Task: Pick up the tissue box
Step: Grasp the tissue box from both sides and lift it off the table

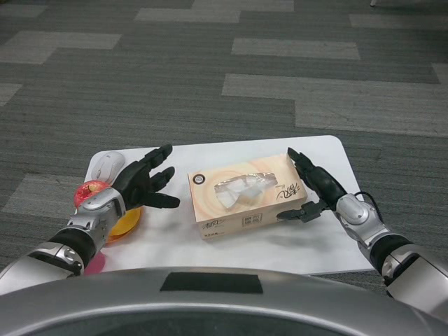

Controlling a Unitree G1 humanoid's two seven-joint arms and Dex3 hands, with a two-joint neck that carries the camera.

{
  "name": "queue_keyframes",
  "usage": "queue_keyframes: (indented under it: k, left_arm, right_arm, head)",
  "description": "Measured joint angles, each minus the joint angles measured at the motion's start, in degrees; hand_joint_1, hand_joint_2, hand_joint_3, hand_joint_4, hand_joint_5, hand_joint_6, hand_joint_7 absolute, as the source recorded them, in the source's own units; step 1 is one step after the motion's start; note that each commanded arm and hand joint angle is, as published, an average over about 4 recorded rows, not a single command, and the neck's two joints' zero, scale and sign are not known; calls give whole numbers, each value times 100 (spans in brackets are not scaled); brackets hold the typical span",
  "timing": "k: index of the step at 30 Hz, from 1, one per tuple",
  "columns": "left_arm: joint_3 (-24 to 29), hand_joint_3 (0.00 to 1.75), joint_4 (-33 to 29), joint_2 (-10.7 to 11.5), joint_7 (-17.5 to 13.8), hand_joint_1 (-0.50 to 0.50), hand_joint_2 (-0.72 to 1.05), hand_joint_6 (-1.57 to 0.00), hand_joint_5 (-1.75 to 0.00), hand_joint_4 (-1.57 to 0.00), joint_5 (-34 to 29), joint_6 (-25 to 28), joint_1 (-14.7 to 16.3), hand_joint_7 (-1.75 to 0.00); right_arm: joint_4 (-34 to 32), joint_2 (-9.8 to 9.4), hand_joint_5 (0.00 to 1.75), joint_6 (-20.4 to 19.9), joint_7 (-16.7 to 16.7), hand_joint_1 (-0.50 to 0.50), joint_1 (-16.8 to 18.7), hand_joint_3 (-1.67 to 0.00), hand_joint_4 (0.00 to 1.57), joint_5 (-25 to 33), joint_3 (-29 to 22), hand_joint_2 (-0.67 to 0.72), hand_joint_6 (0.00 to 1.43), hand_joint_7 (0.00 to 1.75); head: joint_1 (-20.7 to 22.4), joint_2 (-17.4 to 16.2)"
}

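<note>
On the white table, head view:

Table: the white table (329,241) stands on a grey carpet (224,70) patterned in lighter and darker rectangular strips.

Tissue box: the tissue box (245,196) lies flat near the middle of the table, long side running left to right, its right end a little farther away than its left. It is peach-coloured with a clear oval window on top and print along the near side.

Right hand: the right hand (313,187) is at the box's right end, fingers stretched along that end and the thumb reaching in at the near right corner. It touches the box; whether it actually grips it cannot be told.

Left hand: the left hand (143,183) hovers left of the box, apart from it, fingers spread wide and pointing toward it, holding nothing.

Other things: a white computer mouse (107,165) lies at the far left corner. A red apple (89,190) sits just near of it, beside an orange dish (124,222) partly hidden under the left wrist.
</note>
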Motion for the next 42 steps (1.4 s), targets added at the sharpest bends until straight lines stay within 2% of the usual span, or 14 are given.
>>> queue_keyframes:
  k: [7, 15, 26, 32, 42]
  left_arm:
    - [-30, 17, -419, 45, -131, 50, 105, 0, 0, 0, 16, 103, 316, 0]
    - [-465, 17, -1123, 51, -183, 50, 105, 0, 0, 0, 33, 689, 577, 0]
    - [-900, 17, -1488, 59, -184, 50, 105, 0, 0, 0, 23, 1253, 559, 0]
    - [-1003, 17, -1757, 199, -297, 50, 105, 0, 0, 0, 16, 1897, 471, 0]
    - [-1147, 17, -1828, 351, -483, 50, 105, 0, 0, 0, -3, 2217, 349, 0]
  right_arm:
    - [-3, 8, 10, -4, 2, -46, -1, -40, 0, -1, 0, -35, 0, 0]
    - [-4, 22, 10, -5, 4, -46, -2, -40, 0, -1, 0, -38, 0, 0]
    - [1, -9, 10, -3, -6, -46, -1, -40, 0, 0, 0, -35, 0, 0]
    - [7, -46, 10, -2, -15, -46, -1, -40, 0, 0, -2, -38, 0, 0]
    - [7, -55, 10, -2, -20, -46, -1, -40, 0, 0, -10, -35, 0, 0]
  head:
    - [-12, -9]
    - [17, -35]
    - [-9, -65]
    - [-34, -99]
    - [-59, -128]
